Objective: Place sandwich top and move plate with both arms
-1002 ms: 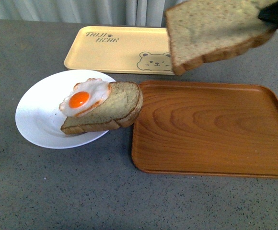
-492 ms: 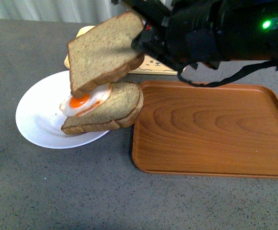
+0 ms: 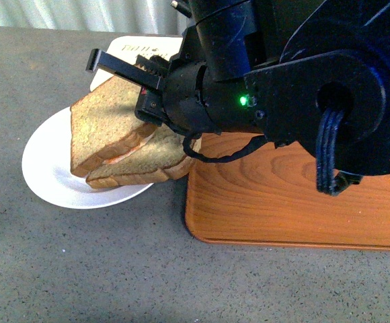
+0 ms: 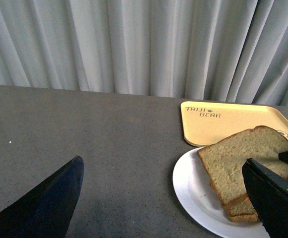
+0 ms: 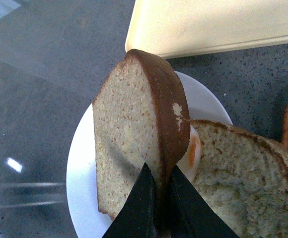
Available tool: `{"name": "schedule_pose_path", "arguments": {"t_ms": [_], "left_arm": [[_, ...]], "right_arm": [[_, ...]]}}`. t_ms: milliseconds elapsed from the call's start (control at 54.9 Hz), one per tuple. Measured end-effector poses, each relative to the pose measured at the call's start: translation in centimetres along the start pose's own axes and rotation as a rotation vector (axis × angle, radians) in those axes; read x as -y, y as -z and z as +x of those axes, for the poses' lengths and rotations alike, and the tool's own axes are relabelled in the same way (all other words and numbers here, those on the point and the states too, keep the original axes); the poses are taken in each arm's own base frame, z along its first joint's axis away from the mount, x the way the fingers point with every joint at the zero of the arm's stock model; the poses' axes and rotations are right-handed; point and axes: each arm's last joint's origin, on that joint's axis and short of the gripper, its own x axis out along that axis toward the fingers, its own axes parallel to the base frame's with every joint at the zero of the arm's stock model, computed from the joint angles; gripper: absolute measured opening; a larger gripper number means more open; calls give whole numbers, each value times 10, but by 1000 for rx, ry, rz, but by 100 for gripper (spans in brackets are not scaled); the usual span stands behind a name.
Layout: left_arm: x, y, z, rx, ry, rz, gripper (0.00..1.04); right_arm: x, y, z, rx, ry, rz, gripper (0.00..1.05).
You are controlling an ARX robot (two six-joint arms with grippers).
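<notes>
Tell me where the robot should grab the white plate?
Probably the left side of the plate, on its bare rim, pinched from that side by the open left gripper. The edge is thin and raised there; on the right, bread overhangs it and the wooden tray sits close.

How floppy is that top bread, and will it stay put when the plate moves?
Probably quite stiff: the right gripper pinches the sandwich top by one edge, yet it looks flat, not drooping. It leans tilted over the egg slice, so it might slide when the plate moves.
</notes>
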Motion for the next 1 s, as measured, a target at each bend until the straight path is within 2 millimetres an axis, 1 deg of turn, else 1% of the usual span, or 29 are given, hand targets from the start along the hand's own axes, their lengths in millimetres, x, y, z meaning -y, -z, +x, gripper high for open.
{"name": "schedule_pose_path", "arguments": {"t_ms": [182,273,310,364,401,419,510,565,601,656,674,711,729,747,765,838,911,929,984,1002], "left_arm": [[0,0,0,0,0,0,96],[0,0,0,0,0,0,96],[0,0,0,0,0,0,96],[0,0,0,0,0,0,96],[0,0,0,0,0,0,96],[0,0,0,0,0,0,96],[0,0,0,0,0,0,96],[0,0,0,0,0,0,96],[0,0,0,0,0,0,96],[0,0,0,0,0,0,96],[0,0,0,0,0,0,96],[0,0,0,0,0,0,96],[0,0,0,0,0,0,96],[0,0,0,0,0,0,96],[0,0,0,0,0,0,96],[0,0,0,0,0,0,96],[0,0,0,0,0,0,96],[0,0,0,0,0,0,96],[0,0,0,0,1,0,96],[0,0,0,0,2,0,96]], "right_arm": [[-5,9,1,-10,17,-11,2],[-3,14,0,-16,33,-14,3],[-2,15,-1,-17,40,-14,10],[-1,17,-4,-16,52,-15,25],[-1,17,-6,-11,56,-15,32],[-1,17,-8,-5,56,-14,37],[-3,12,-16,26,57,-9,57],[-3,9,-20,42,61,-7,63],[-3,6,-24,56,61,-3,71],[-1,3,-28,70,64,3,78],[0,0,-31,82,67,8,83],[3,-4,-35,102,74,14,89],[4,-5,-36,106,77,16,91],[7,-10,-40,125,88,22,96],[10,-12,-42,137,95,27,97],[19,-22,-50,173,116,38,95],[33,-39,-65,254,154,26,96],[38,-43,-71,291,169,2,95],[49,-53,-89,508,265,-108,86],[51,-54,-93,540,281,-127,84]]}}
